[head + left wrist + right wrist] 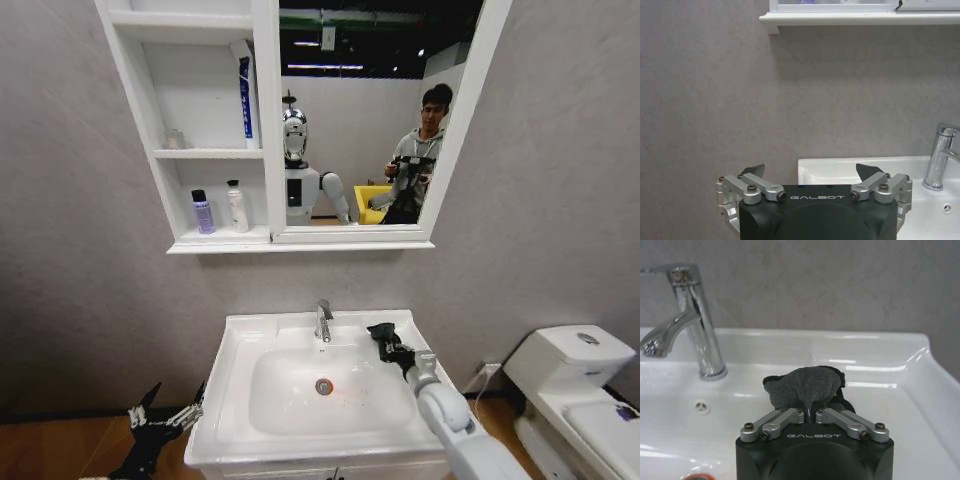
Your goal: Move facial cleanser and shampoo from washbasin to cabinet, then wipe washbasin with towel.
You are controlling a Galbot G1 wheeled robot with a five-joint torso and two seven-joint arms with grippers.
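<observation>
Right gripper [388, 342] clamped tight on bunched towel [807, 385], centre-right of head view, on washbasin [235, 345] ledge beside the faucet [324, 321]; wiping step, so press flat, sweep evenly; left gripper [810, 176] spread wide, empty, lower left.

Fuzzy cloth towel [807, 385], glossy washbasin [880, 360]

White washbasin [235, 400] with chrome faucet [324, 321]; cabinet [218, 238] shelving two bottles [220, 211].

Right gripper [812, 412] clamped forward; left gripper [810, 175] spread (apparently parked low).
</observation>
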